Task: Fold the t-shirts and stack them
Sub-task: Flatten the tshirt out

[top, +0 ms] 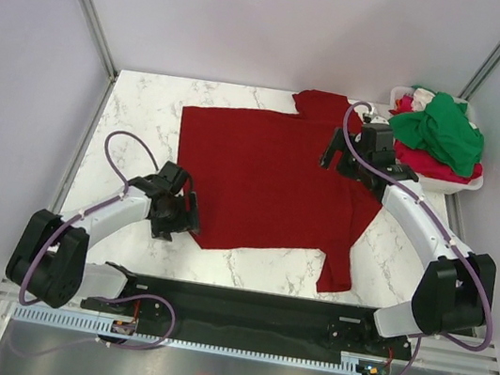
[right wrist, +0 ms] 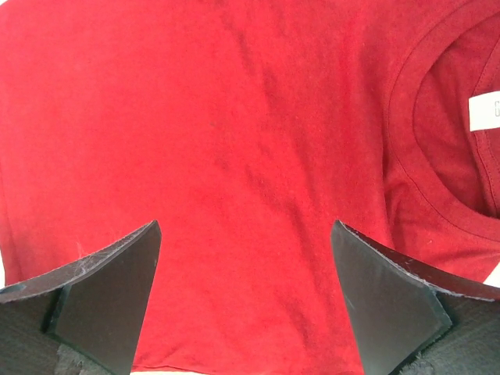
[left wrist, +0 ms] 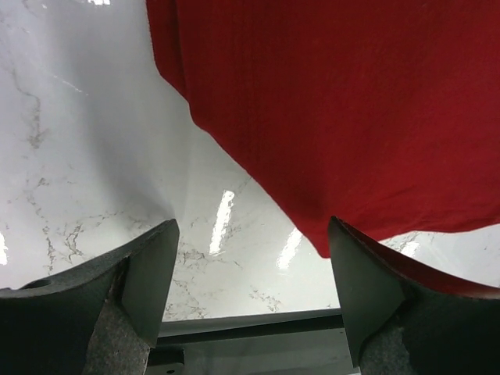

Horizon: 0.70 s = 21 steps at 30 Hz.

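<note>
A dark red t-shirt (top: 270, 181) lies spread flat on the marble table (top: 138, 113), one sleeve at the back, the other at the front right. My left gripper (top: 180, 219) is open and empty just above the shirt's near left hem corner. In the left wrist view that corner (left wrist: 336, 101) reaches down beside the right finger (left wrist: 367, 297) of the gripper (left wrist: 250, 289). My right gripper (top: 334, 156) hovers open and empty over the shirt's chest. In the right wrist view the gripper (right wrist: 246, 297) is above the shirt (right wrist: 234, 117), left of the collar (right wrist: 402, 117).
A white plastic basket (top: 455, 185) stands at the back right corner, holding a bright green shirt (top: 445, 128) on top of a lighter red one (top: 430, 164). Grey walls with metal rails close in the table. The table's near edge (left wrist: 258, 324) shows in the left wrist view.
</note>
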Motion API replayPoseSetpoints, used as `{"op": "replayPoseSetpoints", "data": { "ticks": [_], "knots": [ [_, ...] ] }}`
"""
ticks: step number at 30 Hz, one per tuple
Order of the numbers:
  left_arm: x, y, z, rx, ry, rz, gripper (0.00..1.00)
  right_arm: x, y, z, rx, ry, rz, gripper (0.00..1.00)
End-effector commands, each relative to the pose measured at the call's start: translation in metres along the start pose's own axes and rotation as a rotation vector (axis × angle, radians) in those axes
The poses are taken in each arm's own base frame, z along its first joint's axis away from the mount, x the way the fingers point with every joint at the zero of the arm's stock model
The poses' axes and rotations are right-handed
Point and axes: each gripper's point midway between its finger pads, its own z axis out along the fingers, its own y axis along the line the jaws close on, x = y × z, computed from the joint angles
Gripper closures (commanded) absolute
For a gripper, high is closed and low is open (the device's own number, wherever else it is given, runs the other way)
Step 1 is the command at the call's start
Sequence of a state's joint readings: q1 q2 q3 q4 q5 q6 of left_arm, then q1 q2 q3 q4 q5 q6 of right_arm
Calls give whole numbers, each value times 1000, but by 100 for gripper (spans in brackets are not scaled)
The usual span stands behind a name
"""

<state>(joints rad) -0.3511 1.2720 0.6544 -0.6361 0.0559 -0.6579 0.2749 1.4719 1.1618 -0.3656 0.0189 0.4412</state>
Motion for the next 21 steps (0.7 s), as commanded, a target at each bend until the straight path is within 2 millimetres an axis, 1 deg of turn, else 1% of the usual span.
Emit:
{"op": "replayPoseSetpoints", "data": {
  "ticks": [1,4,7,9,10,11,15,18,20,21],
  "knots": [
    [7,-5,10,-6,37,-11,16,-4,1,-1,-12,-24,-13,2],
    [11,-3,16,-29,67,-7,16,-2,-1,-1,-4,-21,-23,2],
    [11,-6,19,-36,79,-1,16,-1,-2,0,-3,-18,-30,2],
    [7,-9,19,-34,77,1,16,1,-3,1,2,-15,-34,2],
    [1,-22,22,10,62,-6,18,3,-5,2,5,-10,-34,2],
    [-44,-52,27,111,-116,-31,59,3,-4,1,2,-10,-38,2],
    [-46,-59,30,121,-115,-25,66,6,-6,2,9,-7,-45,2],
    [-49,-65,24,143,-130,-25,66,7,-7,1,11,-6,-51,2],
    [-51,-64,22,138,-145,-20,67,6,-8,0,12,-11,-53,2],
    [-53,-64,21,136,-151,-16,69,6,-7,-1,9,-10,-54,2]
  ]
}}
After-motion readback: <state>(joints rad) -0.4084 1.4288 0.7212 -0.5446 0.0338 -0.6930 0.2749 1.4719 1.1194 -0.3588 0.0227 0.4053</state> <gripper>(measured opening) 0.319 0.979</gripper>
